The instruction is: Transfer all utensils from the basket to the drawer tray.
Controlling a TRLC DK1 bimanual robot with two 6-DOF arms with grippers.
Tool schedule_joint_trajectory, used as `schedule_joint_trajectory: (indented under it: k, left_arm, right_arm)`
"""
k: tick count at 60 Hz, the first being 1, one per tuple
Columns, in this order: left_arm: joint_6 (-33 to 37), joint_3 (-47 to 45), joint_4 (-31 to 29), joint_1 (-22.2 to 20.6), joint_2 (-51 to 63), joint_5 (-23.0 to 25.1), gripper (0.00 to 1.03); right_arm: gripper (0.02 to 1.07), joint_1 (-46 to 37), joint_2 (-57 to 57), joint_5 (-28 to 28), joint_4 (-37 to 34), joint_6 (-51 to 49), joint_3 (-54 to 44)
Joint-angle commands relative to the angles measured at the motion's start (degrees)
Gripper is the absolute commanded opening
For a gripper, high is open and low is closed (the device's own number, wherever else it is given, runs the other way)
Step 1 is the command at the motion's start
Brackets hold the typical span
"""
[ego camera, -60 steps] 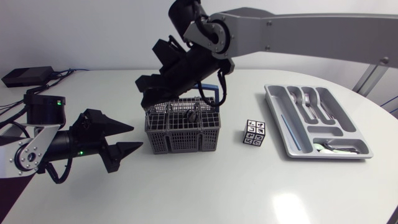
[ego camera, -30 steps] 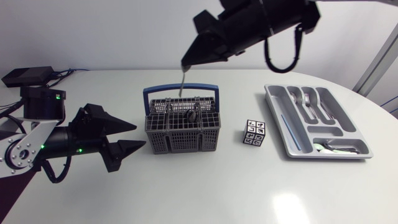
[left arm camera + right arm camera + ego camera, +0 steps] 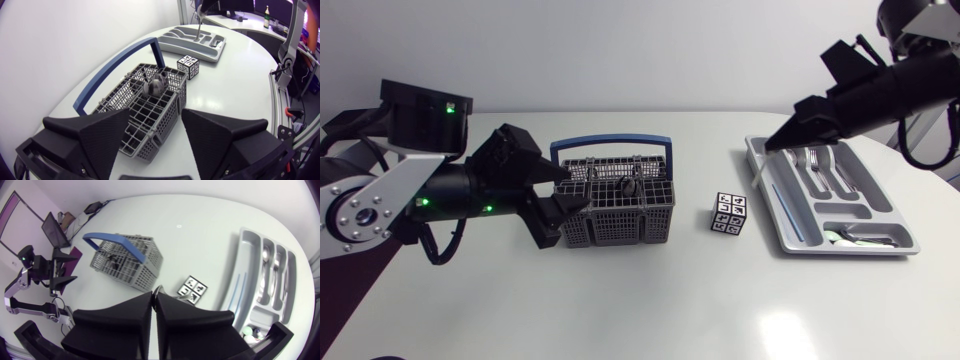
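A white table (image 3: 650,310) carries everything, seen from above with one arm coming in from each side. The left gripper (image 3: 568,195) is well up over the table with its two wedge fingers spread wide and holding nothing. In its own wrist view, the near corner of the basket (image 3: 150,105) sits between those open fingers (image 3: 90,135); whether they touch the mesh cannot be told.

The basket (image 3: 615,210) is grey wire with a blue handle arched over it. A dark rounded utensil (image 3: 628,186) lies inside, well ahead of the left gripper's tips. Beyond the basket from that gripper, and apart from it, stands a small black-and-white marker cube (image 3: 729,213).

Past the cube lies the grey drawer tray (image 3: 840,252), with forks and spoons (image 3: 815,160) in its far compartments.

The right gripper (image 3: 770,148) is up over the tray's cube-side rim, fingers pressed together on a thin silvery utensil (image 3: 760,172) that hangs straight down from the tips. Its kind cannot be told. From the right wrist view the fingers (image 3: 125,315) meet with barely a slit, and the basket (image 3: 127,262) is far ahead of them.
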Motion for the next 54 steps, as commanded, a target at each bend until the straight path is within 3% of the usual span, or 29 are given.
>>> schedule_joint_trajectory:
  k: [1,15,31,43,54]
  left_arm:
    - [-2.11,2.71,-1.04,-2.30,2.17,-2.36,0.73]
    - [-3.87,5.88,-1.12,-5.20,6.39,-5.79,0.73]
    - [-4.49,7.72,-0.95,-6.69,9.56,-8.07,0.73]
    - [-4.57,7.99,-0.42,-6.95,10.96,-9.83,0.72]
    - [-5.36,9.48,-0.42,-7.92,12.19,-12.11,0.71]
  right_arm:
    - [0.09,-4.50,-1.14,1.80,-0.98,-4.99,-3.34]
    - [0.09,-16.54,-1.23,10.68,3.86,-12.64,-10.72]
    - [0.09,-25.24,1.67,20.52,17.22,-18.09,-18.10]
    - [0.09,-27.79,5.10,26.06,27.41,-19.58,-21.88]
    - [0.10,-28.14,7.65,27.55,31.28,-20.11,-24.34]
